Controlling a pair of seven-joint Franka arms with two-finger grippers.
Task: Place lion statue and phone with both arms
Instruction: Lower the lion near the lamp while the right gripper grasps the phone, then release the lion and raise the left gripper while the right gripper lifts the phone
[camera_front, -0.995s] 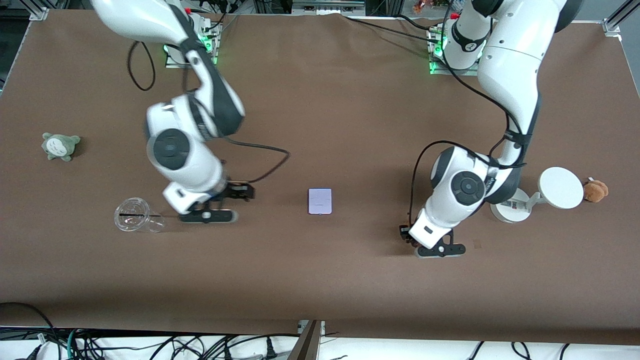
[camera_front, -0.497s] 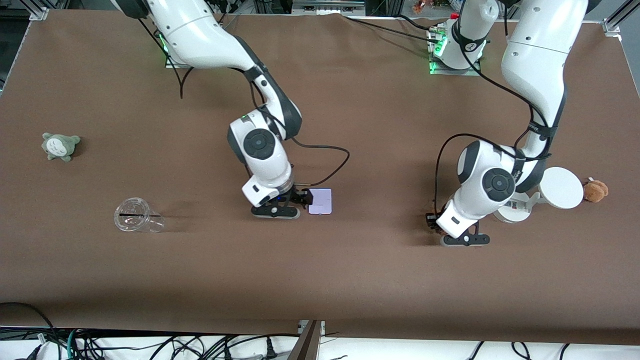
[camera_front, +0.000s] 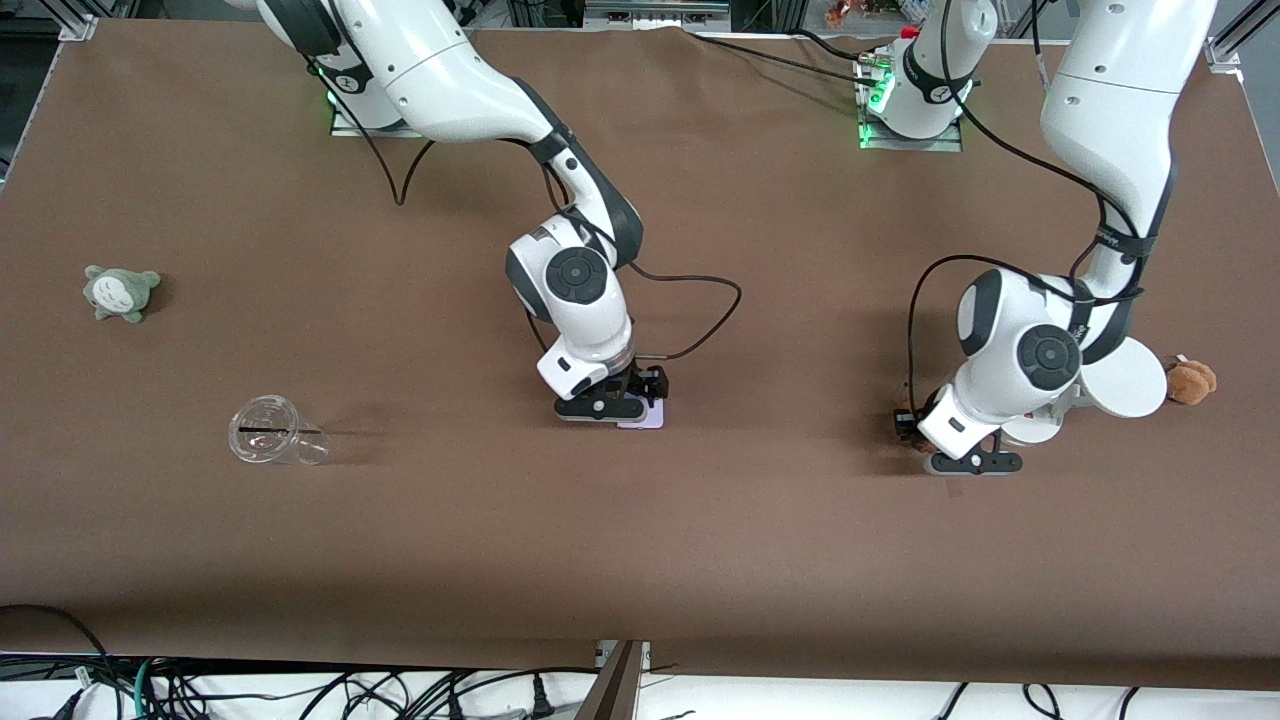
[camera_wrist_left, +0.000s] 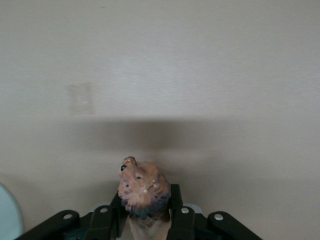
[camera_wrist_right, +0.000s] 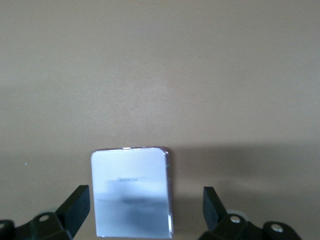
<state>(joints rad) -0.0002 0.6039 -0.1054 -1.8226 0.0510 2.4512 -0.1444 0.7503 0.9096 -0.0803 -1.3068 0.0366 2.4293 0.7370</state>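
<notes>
- Right hand (camera_wrist_right: 145, 210) spread wide over phone (camera_wrist_right: 132, 192), which lies flat on counter (camera_front: 700, 560).
- Left hand (camera_wrist_left: 146, 220) clamps lion (camera_wrist_left: 143, 187), above counter beside white stand (camera_front: 1125, 385).

Orange-brown lion statue (camera_wrist_left: 144, 187) pinched between fingers (camera_wrist_left: 176, 210); pale lavender phone (camera_wrist_right: 132, 192) flat on the table.

Just the extras we can spot on the table

We've got a grey-green plush (camera_front: 121, 292) and a clear cup (camera_front: 272, 432) standing upright at one end, then a white stand (camera_front: 1122, 385) touching a brown plush (camera_front: 1192, 381) at the other end.
</notes>
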